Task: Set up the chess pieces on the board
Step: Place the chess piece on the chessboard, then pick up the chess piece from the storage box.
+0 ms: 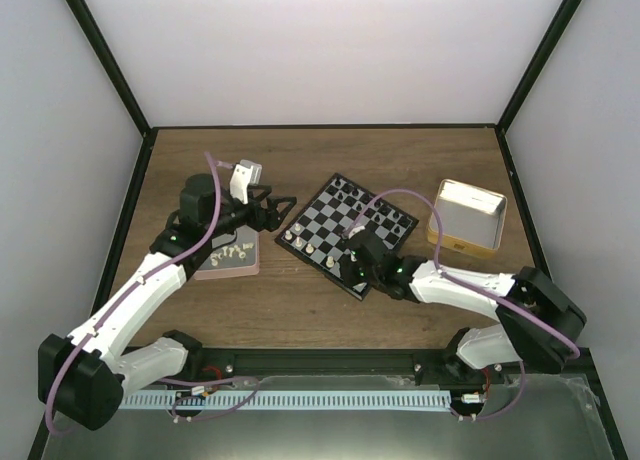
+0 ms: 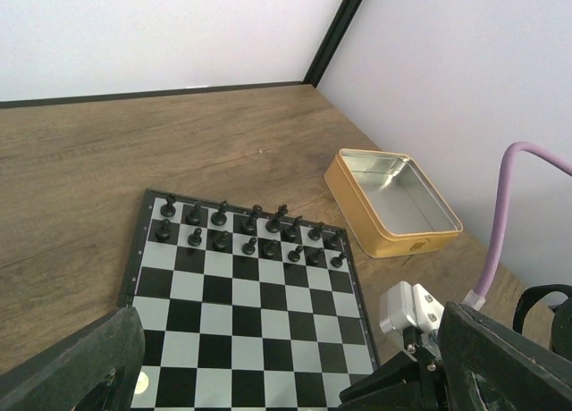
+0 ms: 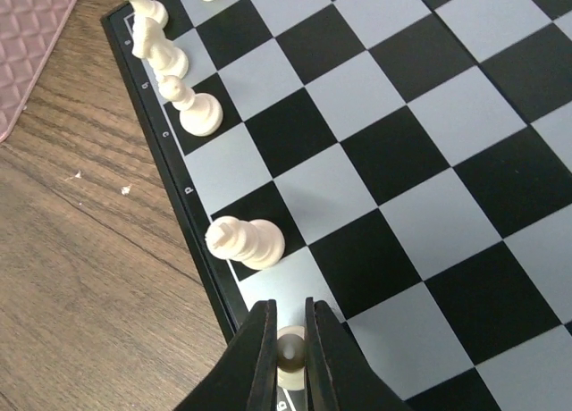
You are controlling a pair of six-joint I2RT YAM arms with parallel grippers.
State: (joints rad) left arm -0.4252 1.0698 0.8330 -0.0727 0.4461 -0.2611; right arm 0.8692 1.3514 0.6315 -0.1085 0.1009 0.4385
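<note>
The board (image 1: 340, 225) lies at mid-table, turned diagonally. Black chess pieces (image 2: 250, 228) fill two rows along its far side. Several cream pieces (image 3: 198, 112) stand along the near-left edge, one (image 3: 246, 241) closest to my right gripper. My right gripper (image 3: 288, 339) is shut on a small cream piece (image 3: 289, 356), low over the board's edge square at the near corner (image 1: 352, 272). My left gripper (image 1: 283, 208) hangs open and holds nothing just left of the board, its dark fingers (image 2: 80, 366) framing the left wrist view. More cream pieces (image 1: 232, 250) lie on the pink tray.
A pink square tray (image 1: 245, 267) sits left of the board under the left arm. A tan box (image 1: 468, 217) with a silvery inside stands to the board's right. The right arm's wrist camera (image 2: 409, 308) shows close by in the left wrist view.
</note>
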